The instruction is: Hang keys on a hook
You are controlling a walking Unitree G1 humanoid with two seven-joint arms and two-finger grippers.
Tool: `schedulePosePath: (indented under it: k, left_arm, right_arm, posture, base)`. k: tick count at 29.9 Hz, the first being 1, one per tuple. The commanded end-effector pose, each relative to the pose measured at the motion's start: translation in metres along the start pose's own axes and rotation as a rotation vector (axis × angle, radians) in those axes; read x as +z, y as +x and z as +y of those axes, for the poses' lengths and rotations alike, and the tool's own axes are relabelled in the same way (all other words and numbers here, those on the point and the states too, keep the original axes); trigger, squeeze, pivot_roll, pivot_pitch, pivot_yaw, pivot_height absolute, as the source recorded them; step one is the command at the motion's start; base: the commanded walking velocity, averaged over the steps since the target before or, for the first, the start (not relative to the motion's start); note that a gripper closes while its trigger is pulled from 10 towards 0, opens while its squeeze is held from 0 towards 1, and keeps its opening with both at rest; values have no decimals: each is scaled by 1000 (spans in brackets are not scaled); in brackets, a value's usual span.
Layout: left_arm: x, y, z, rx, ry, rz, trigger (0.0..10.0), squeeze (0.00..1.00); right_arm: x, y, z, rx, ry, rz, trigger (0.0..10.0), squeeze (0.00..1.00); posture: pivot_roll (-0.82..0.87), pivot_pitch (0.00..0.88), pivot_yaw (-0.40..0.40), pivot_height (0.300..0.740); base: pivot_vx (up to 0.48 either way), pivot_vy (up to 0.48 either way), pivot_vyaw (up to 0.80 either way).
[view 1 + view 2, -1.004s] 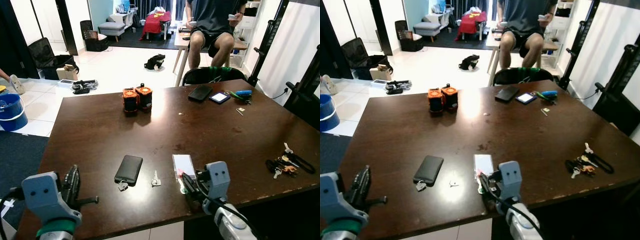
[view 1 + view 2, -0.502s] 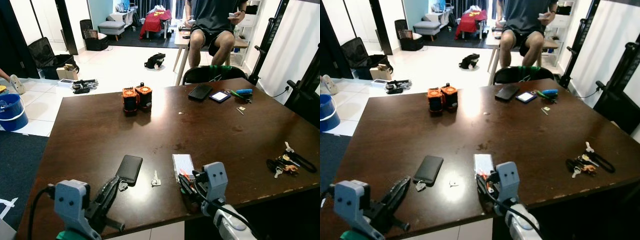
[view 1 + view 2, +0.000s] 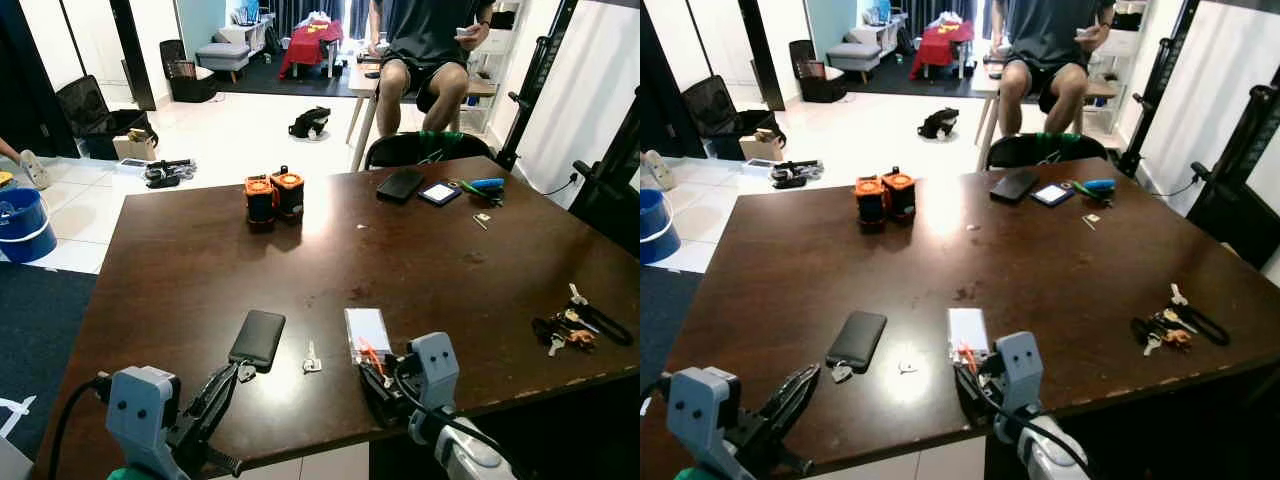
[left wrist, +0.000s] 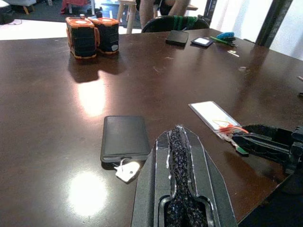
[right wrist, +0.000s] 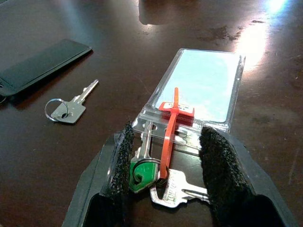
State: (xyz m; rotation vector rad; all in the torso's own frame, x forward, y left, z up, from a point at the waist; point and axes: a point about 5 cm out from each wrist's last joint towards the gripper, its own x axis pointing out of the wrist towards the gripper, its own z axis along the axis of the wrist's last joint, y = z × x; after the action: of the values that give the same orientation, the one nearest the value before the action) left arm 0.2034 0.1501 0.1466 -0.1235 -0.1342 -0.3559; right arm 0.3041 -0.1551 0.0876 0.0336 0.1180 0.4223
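Near the table (image 3: pixel 200 260) front edge, my right gripper (image 5: pixel 165 161) stands spread around the keys (image 5: pixel 156 177), which lie tied by a red strap to a clear card holder (image 5: pixel 199 85). My left gripper (image 4: pixel 177 156), fingers pressed together, hovers beside a black phone (image 4: pixel 124 137).

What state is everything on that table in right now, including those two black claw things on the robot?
Left tool: shut, empty, hovering near the black phone.
Right tool: open, straddling the tagged keys, not yet closed on them.
Clear card holder: flat on the table, tied to those keys by an orange strap.
Single key: lying loose.
Key bunch: lying untouched at the table's right edge.
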Motion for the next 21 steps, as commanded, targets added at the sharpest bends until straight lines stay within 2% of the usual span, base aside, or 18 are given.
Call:
schedulePosePath:
  k: [1,5,6,8,9,13,14,16,21]
  left_arm:
    - [-3,-3,-1,-7,-9,16,10000,0]
    - [-3,-3,-1,-9,-9,18,10000,0]
    - [-3,-4,-1,-11,-9,21,10000,0]
    - [-3,-4,-1,-11,-9,22,10000,0]
    - [-3,-5,-1,-17,-12,27,10000,0]
    - [-3,-5,-1,-19,-13,29,10000,0]
    - [-3,-6,-2,-21,-16,31,10000,0]
    - [-3,-6,-2,-21,-16,31,10000,0]
    - [-5,-7,-4,-39,-29,42,10000,0]
  right_arm:
    - [-13,-4,1,8,25,62,10000,0]
    - [-14,-5,1,12,24,69,10000,0]
    - [-17,-6,0,13,24,83,4902,0]
    - [-18,-6,-1,14,25,93,4902,0]
    - [-20,-9,-2,16,25,108,6941,0]
    - [-20,-10,-3,17,24,112,6941,0]
    - [-20,-11,-4,15,27,116,10000,0]
    - [-20,-11,-4,15,27,116,10000,0]
    - [-18,-22,-17,-11,43,112,10000,0]
  posture:
    - [-64,3,108,740]
    - [-64,3,108,740]
    - [-64,3,108,740]
    - [-64,3,108,740]
    - [-61,6,109,740]
    - [-61,6,109,740]
    - [-61,7,108,740]
    - [-61,7,108,740]
    - [-62,12,109,740]
  base:
    - [0,0,0]
    - [0,0,0]
    - [0,0,0]
    - [0,0,0]
    - [0,0,0]
    - [0,0,0]
    - [0,0,0]
    - [0,0,0]
    - [0,0,0]
